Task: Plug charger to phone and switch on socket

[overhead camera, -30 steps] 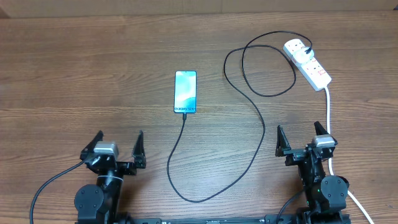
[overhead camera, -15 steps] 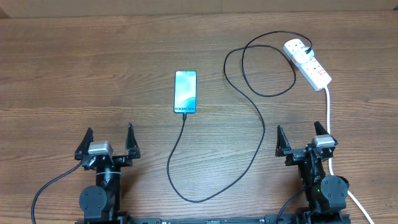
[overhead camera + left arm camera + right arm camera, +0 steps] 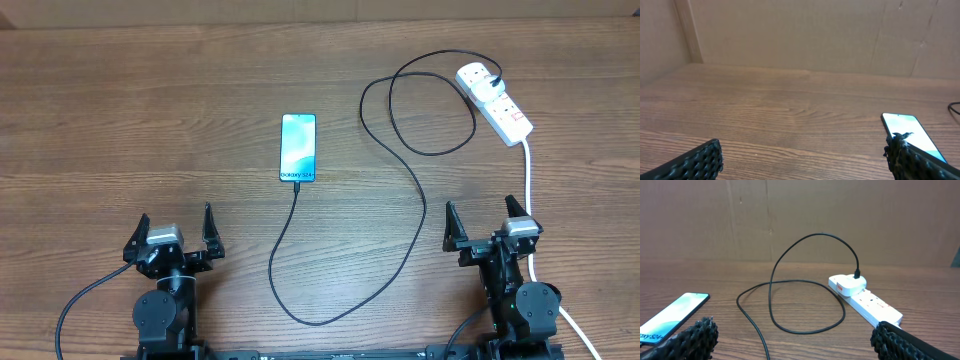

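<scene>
At the near left edge of the desk (image 3: 120, 120) you have the left gripper (image 3: 174, 220), its two black fingers spread wide with nothing between them and nothing touching them. From its wrist view, the phone (image 3: 907, 130) lies ahead and to the right, partly behind the right finger (image 3: 920, 161).

Moving right, the phone (image 3: 298, 148) lies flat near the middle of the desk, its blue-teal screen facing up and the "Galaxy S24" text at its near end. The charger (image 3: 296, 195), a thin black cable, meets that near short edge. It runs toward you, curves right, climbs back and makes a loose loop before ending at a plug seated in the far end of the socket (image 3: 505, 108).

The socket, a white power strip, sits at the far right. You cannot tell how its switches are set. Its thick white cord (image 3: 528, 185) runs down past the right gripper (image 3: 480, 210), which rests at the near right edge with its fingers wide apart, holding nothing.
</scene>
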`<state>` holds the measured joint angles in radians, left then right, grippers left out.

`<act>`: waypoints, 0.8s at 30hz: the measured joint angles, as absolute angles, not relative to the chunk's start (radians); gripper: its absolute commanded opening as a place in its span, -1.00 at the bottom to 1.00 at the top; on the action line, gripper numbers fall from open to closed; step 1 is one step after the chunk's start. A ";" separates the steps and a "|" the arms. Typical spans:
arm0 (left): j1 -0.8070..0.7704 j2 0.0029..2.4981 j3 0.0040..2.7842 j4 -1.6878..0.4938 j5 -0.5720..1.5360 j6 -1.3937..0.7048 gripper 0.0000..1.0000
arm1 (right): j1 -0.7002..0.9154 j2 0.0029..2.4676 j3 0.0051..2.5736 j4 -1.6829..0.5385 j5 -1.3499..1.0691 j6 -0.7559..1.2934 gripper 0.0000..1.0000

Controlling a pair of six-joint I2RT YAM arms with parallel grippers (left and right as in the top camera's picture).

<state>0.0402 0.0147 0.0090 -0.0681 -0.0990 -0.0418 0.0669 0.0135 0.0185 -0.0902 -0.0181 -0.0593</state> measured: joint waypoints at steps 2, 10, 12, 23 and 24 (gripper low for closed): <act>0.040 0.015 0.009 -0.068 -0.099 -0.035 1.00 | 0.067 0.014 0.019 -0.091 -0.019 -0.060 1.00; 0.040 0.015 0.009 -0.070 -0.098 -0.019 0.99 | 0.067 0.014 0.019 -0.091 -0.019 -0.060 1.00; 0.040 0.015 0.009 -0.070 -0.098 -0.019 1.00 | 0.067 0.014 0.019 -0.089 -0.018 -0.060 1.00; 0.040 0.015 0.009 -0.070 -0.098 -0.019 1.00 | 0.067 0.014 0.019 -0.090 -0.018 -0.060 1.00; 0.040 0.015 0.009 -0.070 -0.098 -0.019 1.00 | 0.067 0.014 0.019 -0.090 -0.018 -0.059 1.00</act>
<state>0.0402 0.0147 0.0090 -0.0704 -0.0982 -0.0185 0.0673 0.0135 0.0185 -0.0902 -0.0181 -0.0593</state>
